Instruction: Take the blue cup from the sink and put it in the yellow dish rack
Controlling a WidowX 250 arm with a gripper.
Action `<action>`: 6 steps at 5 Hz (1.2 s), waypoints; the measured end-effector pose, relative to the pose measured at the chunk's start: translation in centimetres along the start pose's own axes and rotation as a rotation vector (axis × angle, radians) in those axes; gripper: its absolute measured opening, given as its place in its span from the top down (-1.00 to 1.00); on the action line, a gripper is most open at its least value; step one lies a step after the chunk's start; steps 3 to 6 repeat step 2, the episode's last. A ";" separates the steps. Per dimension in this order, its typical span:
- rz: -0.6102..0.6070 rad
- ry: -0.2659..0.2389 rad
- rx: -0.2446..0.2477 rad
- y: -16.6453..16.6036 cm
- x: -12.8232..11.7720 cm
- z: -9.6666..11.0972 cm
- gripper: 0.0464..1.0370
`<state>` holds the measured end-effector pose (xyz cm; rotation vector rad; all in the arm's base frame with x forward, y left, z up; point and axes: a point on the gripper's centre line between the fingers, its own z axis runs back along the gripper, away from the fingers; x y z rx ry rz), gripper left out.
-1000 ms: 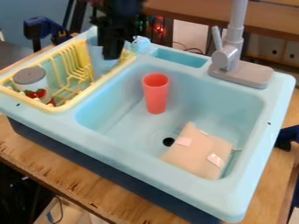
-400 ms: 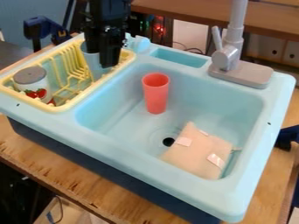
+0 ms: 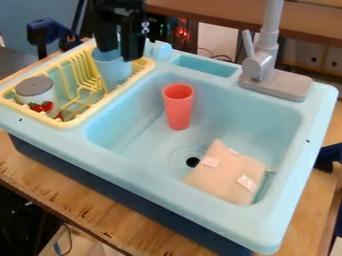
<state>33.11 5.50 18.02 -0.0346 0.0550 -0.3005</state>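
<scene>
The black gripper (image 3: 119, 54) hangs at the upper left with its fingers apart, over the rim of a light blue cup (image 3: 111, 71). The gap between the fingers shows part of that cup's top; whether they touch it I cannot tell. The cup stands slightly tilted in the back end of the yellow dish rack (image 3: 87, 119). At the rack's front left is a white can (image 3: 37, 95) with a grey lid and strawberries pictured on it. A red cup (image 3: 178, 106) stands upright in the blue sink basin.
A peach-coloured pillow-like item (image 3: 228, 172) lies in the basin beside the dark drain (image 3: 193, 162). Behind the basin rises a grey faucet (image 3: 259, 65) on its base. The sink's rim (image 3: 200, 222) runs along the front, above the wooden table (image 3: 87, 200).
The gripper shifted slightly up and its fingers spread, showing more of the light blue cup. The cups, can and pillow-like item have stayed put.
</scene>
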 end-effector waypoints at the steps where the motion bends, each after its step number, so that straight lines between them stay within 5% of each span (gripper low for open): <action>1: 0.020 -0.036 0.042 -0.6 -1.2 2.3 -0.93; 2: 0.010 0.047 0.065 -3.3 -2.5 1.9 -0.93; 6: 0.010 0.047 0.065 -3.3 -2.5 1.9 -0.93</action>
